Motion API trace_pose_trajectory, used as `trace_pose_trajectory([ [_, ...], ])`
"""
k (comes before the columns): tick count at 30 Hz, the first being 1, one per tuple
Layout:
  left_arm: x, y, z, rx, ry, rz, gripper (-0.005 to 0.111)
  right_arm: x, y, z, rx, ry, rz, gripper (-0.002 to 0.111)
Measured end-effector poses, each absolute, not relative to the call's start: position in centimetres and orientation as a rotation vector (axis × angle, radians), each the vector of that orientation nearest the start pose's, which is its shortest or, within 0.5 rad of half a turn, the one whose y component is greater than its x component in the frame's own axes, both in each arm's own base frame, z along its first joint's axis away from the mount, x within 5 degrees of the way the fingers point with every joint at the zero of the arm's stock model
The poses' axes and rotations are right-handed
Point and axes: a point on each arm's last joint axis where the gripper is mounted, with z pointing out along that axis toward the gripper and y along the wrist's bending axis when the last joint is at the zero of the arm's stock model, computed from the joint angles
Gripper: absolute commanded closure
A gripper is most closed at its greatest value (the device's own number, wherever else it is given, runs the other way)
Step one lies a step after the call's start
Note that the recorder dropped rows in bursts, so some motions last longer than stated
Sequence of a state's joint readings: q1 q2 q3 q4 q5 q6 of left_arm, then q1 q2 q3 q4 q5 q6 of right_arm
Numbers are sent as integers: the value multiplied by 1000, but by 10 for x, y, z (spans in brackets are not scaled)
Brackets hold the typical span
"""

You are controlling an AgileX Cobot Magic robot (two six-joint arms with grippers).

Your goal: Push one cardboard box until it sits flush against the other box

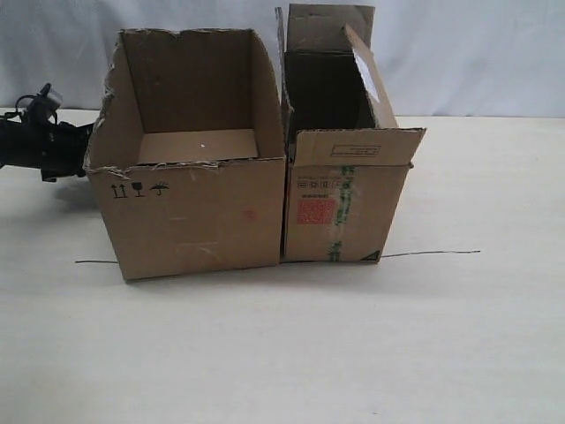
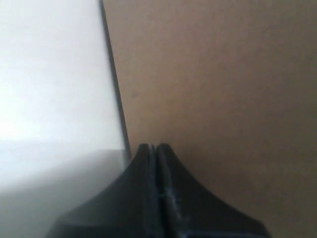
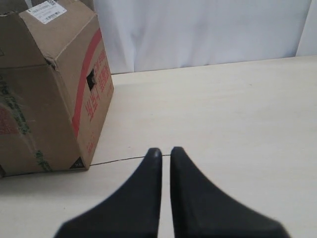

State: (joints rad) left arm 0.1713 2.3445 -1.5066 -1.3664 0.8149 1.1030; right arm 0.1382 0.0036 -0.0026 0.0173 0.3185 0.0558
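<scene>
The wide cardboard box [image 1: 194, 212], with its ragged rim and black handling symbols, stands left of centre on the table. The other box [image 1: 340, 208] stands right beside it, narrower, with flaps up and a red label. Their facing sides meet along the front edge with no gap that I can see. My left arm [image 1: 44, 146] reaches in from the far left to the wide box's outer side. In the left wrist view my left gripper [image 2: 153, 146] is shut, its tips at the brown cardboard wall [image 2: 213, 84]. My right gripper [image 3: 162, 150] hovers over bare table right of the other box [image 3: 49, 89], with only a narrow slit between its fingers and nothing held.
A thin dark line [image 1: 433, 253] runs across the pale table [image 1: 353, 353] under both boxes, and shows as the line [image 3: 124, 159] in the right wrist view. A white curtain hangs behind the table.
</scene>
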Motion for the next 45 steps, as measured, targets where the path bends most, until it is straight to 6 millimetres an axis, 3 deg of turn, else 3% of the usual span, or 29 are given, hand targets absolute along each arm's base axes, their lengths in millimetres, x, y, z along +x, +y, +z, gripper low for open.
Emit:
trace_pose_trajectory([
  [7,465,15,96,-72,2377,-1003,107,54,8,185,-63,1805,155,103],
  [11,462,31,125,-34,2349,-942,107,54,8,185,-63,1805,155,103],
  [15,451,54,192,19,2283,-802,107,54,8,185,-63,1805,155,103],
  [20,422,53,284,105,2199,-635,107,54,8,185,-63,1805,155,103],
  [24,381,39,355,149,2164,-453,107,54,8,185,-63,1805,155,103],
  [28,332,25,407,162,2125,-300,107,54,8,185,-63,1805,155,103],
  [30,302,12,422,174,2097,-289,107,54,8,185,-63,1805,155,103],
  [34,251,-17,418,224,2102,-360,107,54,8,185,-63,1805,155,103],
  [40,185,-56,369,316,2165,-550,107,54,8,185,-63,1805,155,103],
  [42,162,-62,358,326,2149,-581,107,54,8,185,-63,1805,155,103],
  [45,129,-54,351,288,2084,-510,107,54,8,185,-63,1805,155,103],
])
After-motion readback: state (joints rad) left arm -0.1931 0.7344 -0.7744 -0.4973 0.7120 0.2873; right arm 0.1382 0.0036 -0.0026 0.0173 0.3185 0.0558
